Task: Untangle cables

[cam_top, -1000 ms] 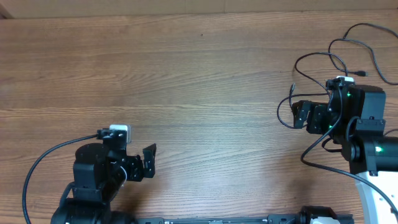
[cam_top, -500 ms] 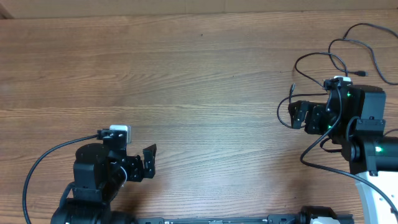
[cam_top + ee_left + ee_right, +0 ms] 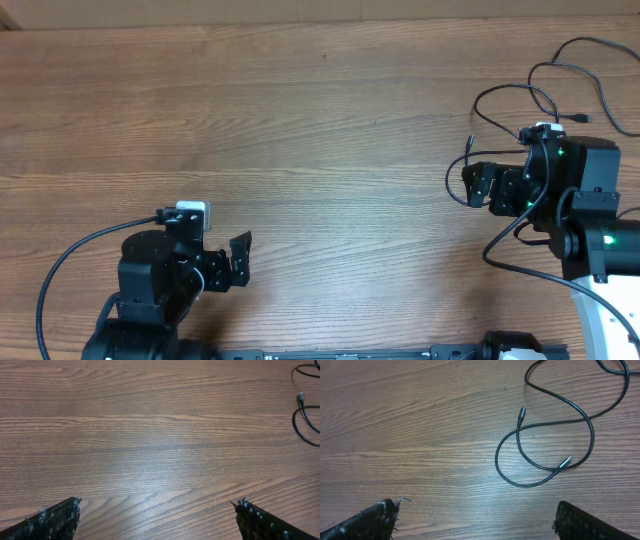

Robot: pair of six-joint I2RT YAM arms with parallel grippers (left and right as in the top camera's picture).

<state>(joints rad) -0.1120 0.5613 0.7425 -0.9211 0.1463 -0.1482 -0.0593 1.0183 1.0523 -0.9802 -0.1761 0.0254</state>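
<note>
The cables (image 3: 500, 89) are thin black cords lying in loose overlapping loops at the table's far right. In the right wrist view one cord curls into a loop (image 3: 527, 485), with two silver-tipped plugs (image 3: 522, 411) (image 3: 565, 463) resting against it. My right gripper (image 3: 472, 184) is open beside the left edge of the tangle; its jaws (image 3: 475, 521) stand wide apart over bare wood, just short of that loop. My left gripper (image 3: 238, 262) is open at the near left, far from the cords. Only a cord end (image 3: 294, 424) shows at the right edge of the left wrist view, where the left gripper (image 3: 157, 519) holds nothing.
The table (image 3: 300, 130) is brown wood grain. Thicker black arm cables run from the left arm base (image 3: 60, 270) and the right arm base (image 3: 505, 240). The right arm's body (image 3: 585, 200) covers part of the tangle.
My right gripper has crept slightly to the left. The left arm and the cords have not moved.
</note>
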